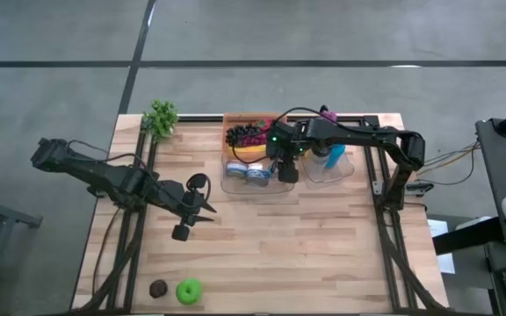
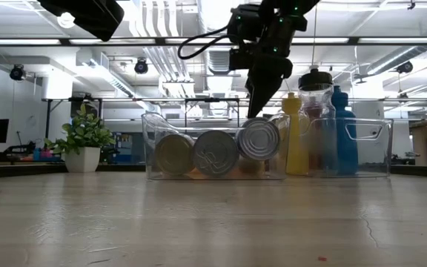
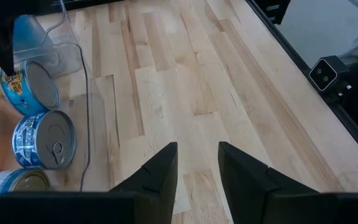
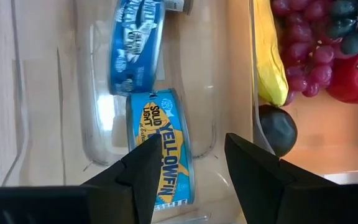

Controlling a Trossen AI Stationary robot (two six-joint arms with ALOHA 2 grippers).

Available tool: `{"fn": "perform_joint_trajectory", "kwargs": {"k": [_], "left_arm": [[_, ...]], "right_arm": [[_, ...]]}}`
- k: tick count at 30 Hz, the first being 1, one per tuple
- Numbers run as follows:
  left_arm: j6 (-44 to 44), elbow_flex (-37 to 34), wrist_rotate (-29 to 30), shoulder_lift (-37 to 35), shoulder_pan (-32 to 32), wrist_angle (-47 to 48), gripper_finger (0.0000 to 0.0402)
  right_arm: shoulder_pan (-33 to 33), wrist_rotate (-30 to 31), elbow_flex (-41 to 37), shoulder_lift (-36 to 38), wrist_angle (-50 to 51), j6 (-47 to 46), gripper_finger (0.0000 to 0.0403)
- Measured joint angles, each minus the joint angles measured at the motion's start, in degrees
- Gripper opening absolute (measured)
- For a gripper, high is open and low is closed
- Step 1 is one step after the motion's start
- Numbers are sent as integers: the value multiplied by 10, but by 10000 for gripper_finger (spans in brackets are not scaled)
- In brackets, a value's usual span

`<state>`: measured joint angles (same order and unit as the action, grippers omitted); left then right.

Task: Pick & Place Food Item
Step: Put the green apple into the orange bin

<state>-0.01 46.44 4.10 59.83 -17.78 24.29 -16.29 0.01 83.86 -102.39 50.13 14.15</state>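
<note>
Three tuna cans stand on edge in a clear bin (image 2: 148, 148). The yellow-and-blue can (image 4: 166, 149) is the rightmost one (image 2: 258, 139) and sits a little higher than the other two (image 2: 215, 153) (image 2: 174, 153). My right gripper (image 4: 191, 168) hangs open just above it (image 2: 254, 111), pointing steeply down with a finger over each side, and nothing is held between the fingers. My left gripper (image 3: 197, 149) waits open over the bare wood at the table's left (image 1: 207, 209), with nothing in it.
A wooden tray (image 1: 235, 119) behind the bin holds grapes (image 4: 303, 43), a banana (image 4: 269, 56), a strawberry and a dark round fruit (image 4: 277, 127). Bottles (image 2: 296, 133) stand in a second clear bin on the right. A potted plant (image 1: 161, 117) stands far left. A green apple (image 1: 189, 290) and a dark item (image 1: 157, 288) lie near left.
</note>
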Motion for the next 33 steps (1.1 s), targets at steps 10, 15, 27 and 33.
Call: {"fn": "perform_joint_trajectory", "kwargs": {"k": [10,15,27,33], "left_arm": [[0,0,0,0,0,0,118],[0,0,0,0,0,0,118],[0,0,0,0,0,0,118],[0,0,0,0,0,0,118]], "right_arm": [[0,1,-11,-2,-8,0,179],[0,1,-11,-2,-9,0,178],[0,1,-11,-2,-9,0,176],[0,1,-11,-2,-10,0,177]]}}
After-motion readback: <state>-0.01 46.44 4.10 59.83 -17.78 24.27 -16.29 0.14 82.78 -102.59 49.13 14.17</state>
